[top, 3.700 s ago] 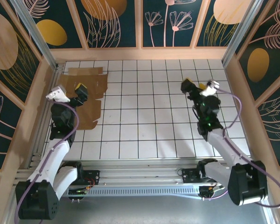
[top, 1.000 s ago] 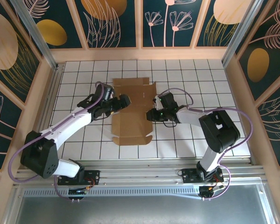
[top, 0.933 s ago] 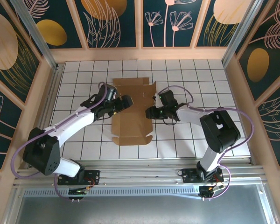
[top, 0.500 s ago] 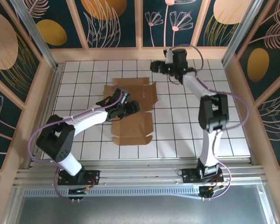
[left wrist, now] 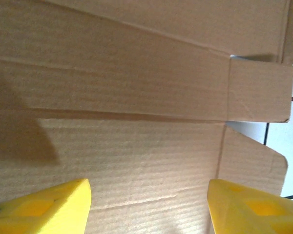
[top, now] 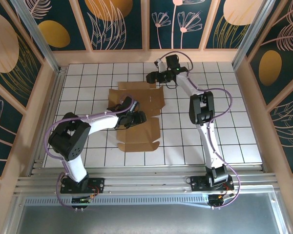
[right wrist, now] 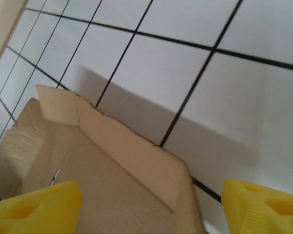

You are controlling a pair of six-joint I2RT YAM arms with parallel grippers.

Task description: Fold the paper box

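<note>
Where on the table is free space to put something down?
Free: the tiles between the right arm and the right wall, and the near row between the paper box and the front rail. Crowded: the middle, with the left gripper over the box and the right gripper at its far edge.

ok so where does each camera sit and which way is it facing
top external: above and behind the arm bases, looking down on the tiled table and the paper box; both arms show, left gripper over the box, right gripper at its far edge.
left wrist: on the left arm, looking closely at the box's creased panels; left fingers frame the bottom corners.
right wrist: on the right arm, looking obliquely at the box's end and white tiles; right fingers at the bottom corners.
shared: all three see the box.
</note>
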